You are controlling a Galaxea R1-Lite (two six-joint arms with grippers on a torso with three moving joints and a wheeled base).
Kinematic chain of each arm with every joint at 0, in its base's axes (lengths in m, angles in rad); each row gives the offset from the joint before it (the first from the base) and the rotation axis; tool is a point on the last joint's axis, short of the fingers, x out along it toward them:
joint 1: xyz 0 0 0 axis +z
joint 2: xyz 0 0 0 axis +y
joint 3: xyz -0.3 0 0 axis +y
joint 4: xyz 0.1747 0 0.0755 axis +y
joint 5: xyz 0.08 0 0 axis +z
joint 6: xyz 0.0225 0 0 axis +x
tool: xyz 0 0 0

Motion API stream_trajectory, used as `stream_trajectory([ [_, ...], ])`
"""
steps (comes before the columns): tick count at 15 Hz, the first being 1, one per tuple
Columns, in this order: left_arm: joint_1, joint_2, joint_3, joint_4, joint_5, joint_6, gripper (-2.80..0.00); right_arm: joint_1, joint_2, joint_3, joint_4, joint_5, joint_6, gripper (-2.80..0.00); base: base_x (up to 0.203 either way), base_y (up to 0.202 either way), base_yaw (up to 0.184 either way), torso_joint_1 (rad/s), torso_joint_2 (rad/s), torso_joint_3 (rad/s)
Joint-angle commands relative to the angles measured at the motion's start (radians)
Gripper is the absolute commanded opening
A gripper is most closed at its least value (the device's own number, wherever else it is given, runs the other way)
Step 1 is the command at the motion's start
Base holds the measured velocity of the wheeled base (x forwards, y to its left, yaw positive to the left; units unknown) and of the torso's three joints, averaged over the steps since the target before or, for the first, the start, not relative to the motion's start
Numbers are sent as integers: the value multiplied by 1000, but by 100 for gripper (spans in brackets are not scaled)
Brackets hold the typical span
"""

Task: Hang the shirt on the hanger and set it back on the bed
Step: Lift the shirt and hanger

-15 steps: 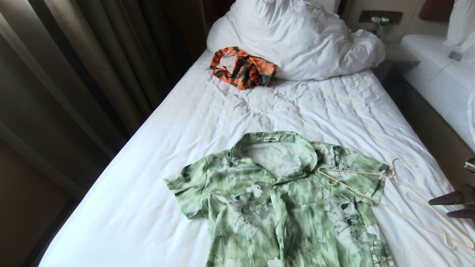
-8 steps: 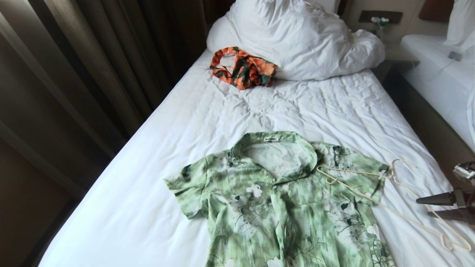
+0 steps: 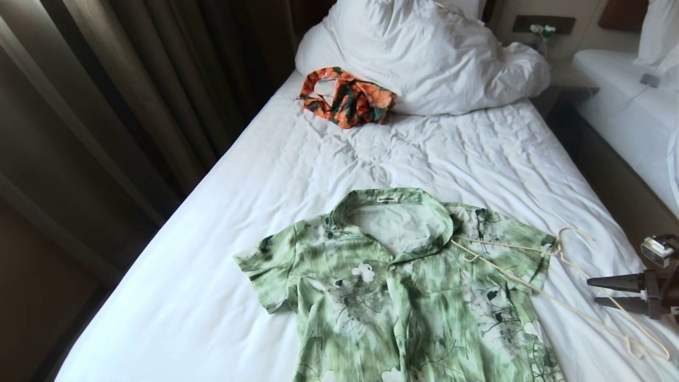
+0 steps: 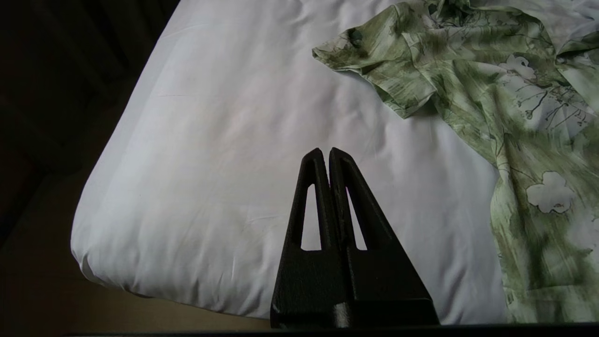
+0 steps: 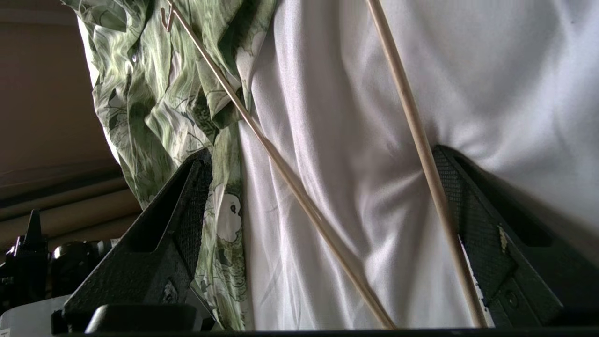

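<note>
Where the dark pleated curtains (image 3: 122,90) hang along the left side of the room, the single bed with its wrinkled white sheet (image 3: 223,223) runs close beside them, leaving only a narrow dim strip of floor. Near the head of the bed a crumpled orange-and-dark-green floral garment (image 3: 346,96) lies against the heaped white duvet and pillow (image 3: 424,55), well apart from everything nearer.

The left gripper (image 4: 325,154) hangs over the near left corner of the mattress, its black fingers pressed together on nothing, with bare sheet between it and the nearest sleeve. The pale green short-sleeved shirt with white flowers and dark leaf outlines (image 3: 403,297) lies flat and face up on the near half of the bed, collar toward the pillow. Broad open sheet lies to its left and beyond its collar.

The thin cream wire hanger (image 3: 536,284) lies across the shirt's right shoulder and sleeve, one notched end near the collar, its hook (image 3: 570,241) on the sheet just past the sleeve, the other end close to the bed's right edge. The right gripper (image 3: 618,292) comes in low from that edge, fingers spread wide; two of the hanger's wires pass between them, one just beside a finger (image 5: 472,220) that dents the sheet. Farther right, past a dark gap, stands a second white bed (image 3: 631,116).
</note>
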Motion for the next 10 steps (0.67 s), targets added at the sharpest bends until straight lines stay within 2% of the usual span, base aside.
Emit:
stream_trajectory([
  [1, 0, 1, 0, 1, 0, 0, -280, 20, 28, 1, -14, 7, -4, 0, 0, 0, 0, 0, 0, 0],
  [8, 0, 1, 0, 1, 0, 0, -280, 87, 36, 10, -48, 7, -2, 0, 0, 0, 0, 0, 0, 0],
  [9, 0, 1, 0, 1, 0, 0, -280, 87, 36, 12, -49, 8, -2, -280, 0, 0, 0, 0, 0, 0],
  [10, 0, 1, 0, 1, 0, 0, -280, 87, 36, 18, -61, 9, -2, -280, 0, 0, 0, 0, 0, 0],
])
